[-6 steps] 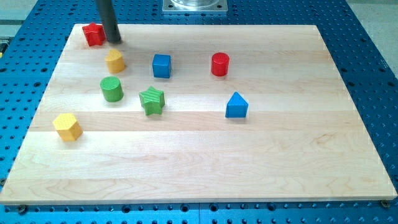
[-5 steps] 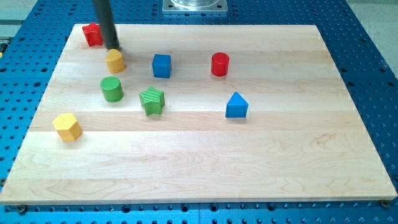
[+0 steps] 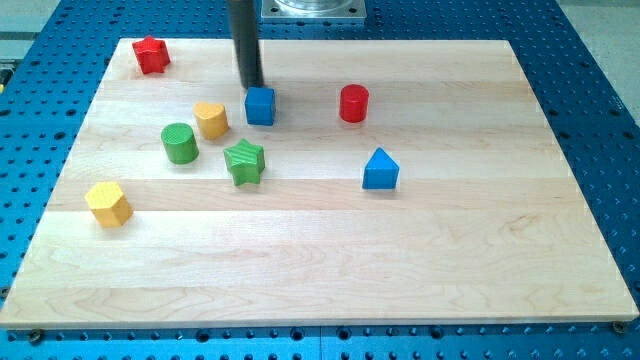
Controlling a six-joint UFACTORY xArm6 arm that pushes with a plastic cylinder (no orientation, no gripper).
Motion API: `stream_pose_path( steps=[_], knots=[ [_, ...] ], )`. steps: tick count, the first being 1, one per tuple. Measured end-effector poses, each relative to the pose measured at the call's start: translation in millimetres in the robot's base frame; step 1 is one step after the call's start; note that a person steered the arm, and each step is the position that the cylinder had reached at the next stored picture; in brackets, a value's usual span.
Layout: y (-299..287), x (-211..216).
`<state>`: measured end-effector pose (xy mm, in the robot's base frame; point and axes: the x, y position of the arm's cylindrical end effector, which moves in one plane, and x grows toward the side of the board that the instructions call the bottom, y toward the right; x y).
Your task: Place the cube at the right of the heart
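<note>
The blue cube [image 3: 260, 105] sits on the wooden board in the upper middle. The yellow heart [image 3: 211, 119] lies just to the cube's left and slightly lower, with a small gap between them. My tip [image 3: 251, 86] stands just above the cube's upper left corner, touching or nearly touching it, and up-right of the heart.
A green cylinder [image 3: 180, 143] is left of the heart. A green star [image 3: 244, 161] lies below the cube. A red star [image 3: 151, 54] sits at the top left corner. A red cylinder [image 3: 353, 103], a blue triangular block [image 3: 380, 170] and a yellow hexagonal block [image 3: 108, 203] stand elsewhere.
My tip moved right from beside the red star to the cube's upper left. The yellow heart slid down and right, closer to the cube. The cube has not moved.
</note>
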<state>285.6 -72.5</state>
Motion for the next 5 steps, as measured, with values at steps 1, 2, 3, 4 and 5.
stream_pose_path(
  steps=[1, 2, 3, 4, 5],
  knots=[
    [35.2, 16.1],
    [25.5, 38.0],
    [21.2, 40.8],
    [4.5, 63.5],
    [42.4, 101.2]
  ],
)
